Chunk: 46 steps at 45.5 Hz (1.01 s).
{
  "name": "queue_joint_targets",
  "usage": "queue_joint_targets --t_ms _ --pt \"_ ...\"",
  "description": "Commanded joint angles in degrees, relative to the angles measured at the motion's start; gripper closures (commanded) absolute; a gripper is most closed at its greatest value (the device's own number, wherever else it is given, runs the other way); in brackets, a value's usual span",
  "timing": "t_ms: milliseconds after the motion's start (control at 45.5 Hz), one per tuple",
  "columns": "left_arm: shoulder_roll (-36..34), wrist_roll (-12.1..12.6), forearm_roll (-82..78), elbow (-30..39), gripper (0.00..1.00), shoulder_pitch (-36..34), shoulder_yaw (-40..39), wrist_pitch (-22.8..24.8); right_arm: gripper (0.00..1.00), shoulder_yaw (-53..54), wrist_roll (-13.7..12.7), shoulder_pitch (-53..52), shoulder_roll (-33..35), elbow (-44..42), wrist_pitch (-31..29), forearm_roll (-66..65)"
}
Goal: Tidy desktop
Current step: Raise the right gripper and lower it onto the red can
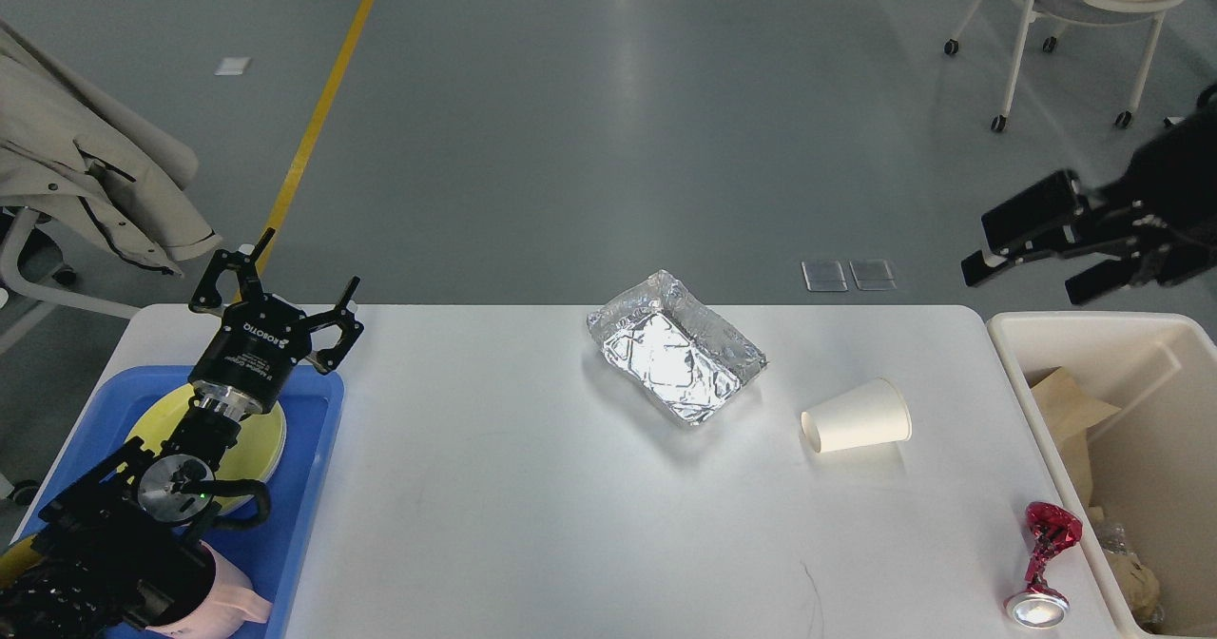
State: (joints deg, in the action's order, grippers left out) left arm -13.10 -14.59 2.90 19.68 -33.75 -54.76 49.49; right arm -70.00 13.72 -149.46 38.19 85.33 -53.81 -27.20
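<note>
The white desktop [532, 515] holds a crumpled foil tray [677, 361] at its middle back. A white paper cup [856, 416] lies on its side to the right of it, and a crushed red can [1044, 563] lies at the front right corner. My left gripper [306, 263] is open and empty above the back of the blue tray [309, 506]. My right gripper [989, 247] is raised above the back left corner of the cream bin [1010, 337]. Its fingers are apart with nothing between them.
The blue tray holds a yellow plate [261, 435] and a pink cup [233, 596]. The cream bin holds brown paper [1065, 401] and crumpled waste. A chair with a coat [86, 173] stands at the left and a white chair [1084, 11] at the far right.
</note>
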Motion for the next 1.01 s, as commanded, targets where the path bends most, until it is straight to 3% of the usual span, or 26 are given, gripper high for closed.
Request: queue_joint_targets --t_ms 0,132,241,373,505,659,988 --pt "0.0 0.0 0.0 0.0 0.0 0.0 0.0 0.0 0.0 1.4 0.0 -5.1 0.0 1.0 -1.2 0.0" --pt "-0.1 0.0 0.0 0.0 0.0 0.0 0.0 0.0 0.0 -0.1 -0.3 -3.7 1.4 1.4 -1.2 1.0" --pt "0.0 0.0 0.0 0.0 0.0 0.0 0.0 0.0 0.0 -2.4 -0.6 4.2 3.1 1.9 -1.2 1.9" --pt "-0.1 0.0 0.0 0.0 0.0 0.0 0.0 0.1 0.0 -7.6 -1.8 19.7 2.2 1.8 15.2 1.5" --pt "0.0 0.0 0.0 0.0 0.0 0.0 0.0 0.1 0.0 -8.9 -8.3 38.1 -1.6 -0.8 31.1 3.2" --pt "0.0 0.0 0.0 0.0 0.0 0.0 0.0 0.0 0.0 -8.0 -9.6 55.0 -5.1 -10.5 36.4 11.9" --pt "0.0 0.0 0.0 0.0 0.0 0.0 0.0 0.0 0.0 -2.2 -9.4 73.2 -8.5 -20.7 46.0 15.6"
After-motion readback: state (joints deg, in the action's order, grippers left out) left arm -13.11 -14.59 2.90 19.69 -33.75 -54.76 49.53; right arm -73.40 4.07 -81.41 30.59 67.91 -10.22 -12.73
